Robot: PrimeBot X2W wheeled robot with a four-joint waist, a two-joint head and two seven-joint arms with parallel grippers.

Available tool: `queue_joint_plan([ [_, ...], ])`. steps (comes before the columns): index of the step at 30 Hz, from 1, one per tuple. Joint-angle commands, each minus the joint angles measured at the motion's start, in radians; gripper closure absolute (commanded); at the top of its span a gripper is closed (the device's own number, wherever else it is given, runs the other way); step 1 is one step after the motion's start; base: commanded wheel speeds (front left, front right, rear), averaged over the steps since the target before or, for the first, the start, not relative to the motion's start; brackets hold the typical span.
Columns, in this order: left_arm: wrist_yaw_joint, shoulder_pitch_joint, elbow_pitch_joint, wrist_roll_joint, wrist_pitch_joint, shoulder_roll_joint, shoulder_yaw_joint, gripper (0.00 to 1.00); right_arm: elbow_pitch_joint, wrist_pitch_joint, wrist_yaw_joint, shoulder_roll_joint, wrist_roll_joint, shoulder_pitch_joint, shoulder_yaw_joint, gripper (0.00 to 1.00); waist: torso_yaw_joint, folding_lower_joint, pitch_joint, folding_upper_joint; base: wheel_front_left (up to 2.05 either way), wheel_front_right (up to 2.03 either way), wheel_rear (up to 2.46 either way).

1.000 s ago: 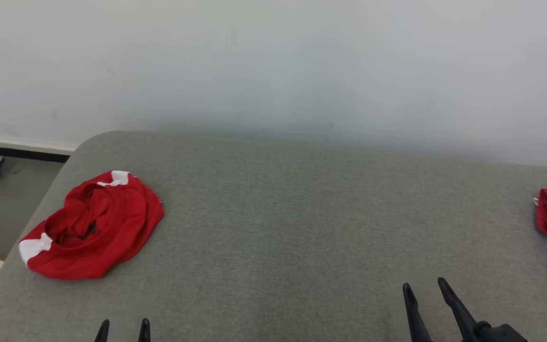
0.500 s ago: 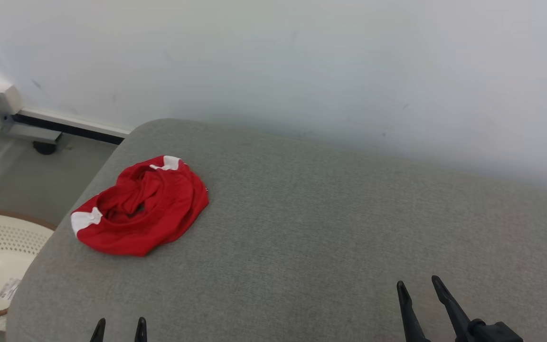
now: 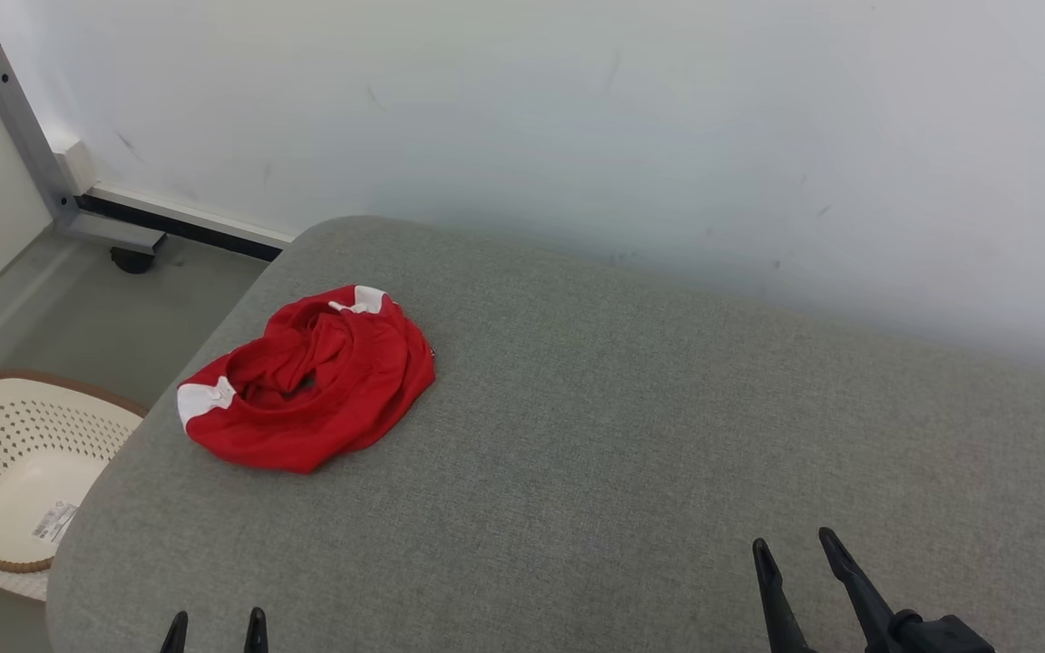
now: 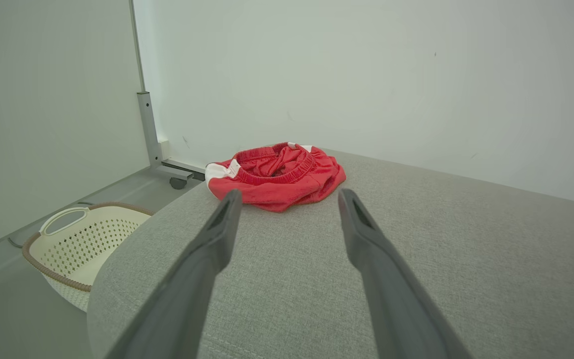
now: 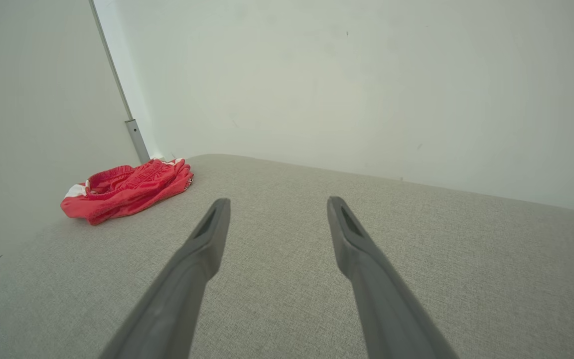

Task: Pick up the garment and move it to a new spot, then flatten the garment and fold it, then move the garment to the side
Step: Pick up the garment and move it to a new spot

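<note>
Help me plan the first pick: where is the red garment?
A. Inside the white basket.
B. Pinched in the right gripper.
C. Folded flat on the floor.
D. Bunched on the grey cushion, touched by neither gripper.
D: the red garment lies bunched on the grey cushion, near its left end, apart from the open left gripper and right gripper.

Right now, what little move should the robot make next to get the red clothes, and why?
Probably reach the left gripper forward toward the red garment. It lies crumpled and untouched near the left end of the grey cushion, straight ahead of that gripper's open fingers, and much farther from the right gripper.
</note>
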Motion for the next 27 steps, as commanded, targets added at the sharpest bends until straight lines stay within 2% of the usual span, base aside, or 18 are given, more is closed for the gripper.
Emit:
queue_joint_plan([
  [1,-0.001,0.000,0.001,-0.006,-0.005,0.000,0.003,0.00,0.003,-0.001,-0.001,-0.007,0.008,-0.001,0.002,0.00,-0.001,0.0000,0.001,-0.0001,0.00,0.00,0.00],
  [12,0.004,-0.069,0.060,-0.079,-0.005,0.000,0.024,0.00,-0.008,-0.001,-0.001,-0.043,0.004,-0.009,-0.012,0.00,-0.021,0.0000,0.058,-0.0001,0.00,0.00,0.00],
  [17,0.046,-0.122,0.066,-0.105,-0.005,0.001,-0.008,0.00,-0.015,-0.001,-0.001,-0.068,0.000,-0.032,-0.017,0.00,-0.030,0.0000,0.108,-0.0001,0.00,0.00,0.00],
  [20,0.041,-0.198,0.103,-0.115,-0.005,0.000,-0.010,0.00,-0.018,-0.001,-0.001,-0.090,-0.003,-0.051,-0.019,0.00,-0.033,0.0000,0.150,-0.0001,0.00,0.00,0.00],
  [27,-0.009,-0.435,0.258,-0.137,-0.005,0.008,0.027,0.00,-0.028,-0.001,-0.001,-0.149,-0.004,-0.108,-0.015,0.00,-0.048,0.0000,0.254,-0.0001,0.00,0.00,0.00],
])
